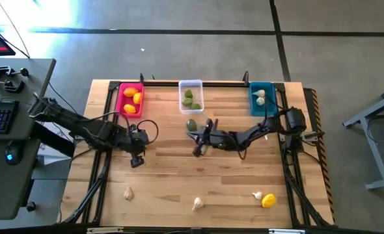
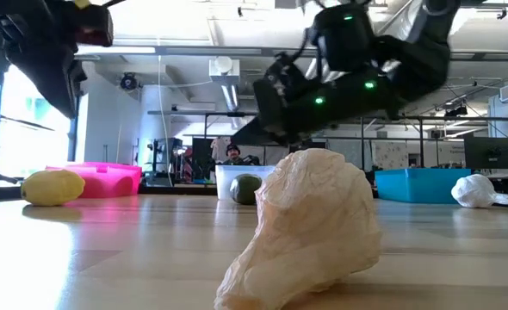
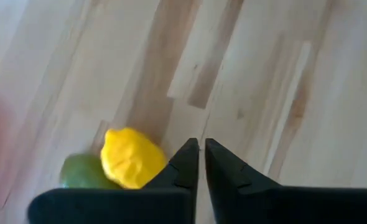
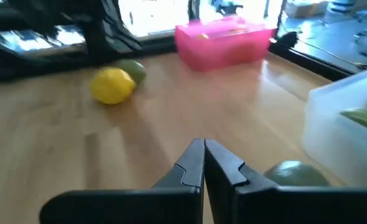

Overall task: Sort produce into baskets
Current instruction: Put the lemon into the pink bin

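My left gripper (image 1: pixel 137 160) is shut and empty above the table's left middle; its wrist view (image 3: pixel 201 144) shows a yellow fruit (image 3: pixel 132 158) and a green one (image 3: pixel 83 173) lying on the wood beside the fingers. My right gripper (image 1: pixel 198 149) is shut and empty at the table's centre (image 4: pixel 204 144), just near of a green fruit (image 1: pixel 191 125) that also shows in its wrist view (image 4: pixel 294 174). The pink basket (image 1: pixel 129 99) holds yellow and orange fruits, the clear basket (image 1: pixel 191 95) green ones, the teal basket (image 1: pixel 262 98) garlic bulbs.
Garlic bulbs lie near the front edge at the left (image 1: pixel 128 193), in the middle (image 1: pixel 197 204) and at the right (image 1: pixel 258 195), with a yellow fruit (image 1: pixel 268 201) beside the last. A desk with a keyboard (image 1: pixel 0 117) stands left of the table.
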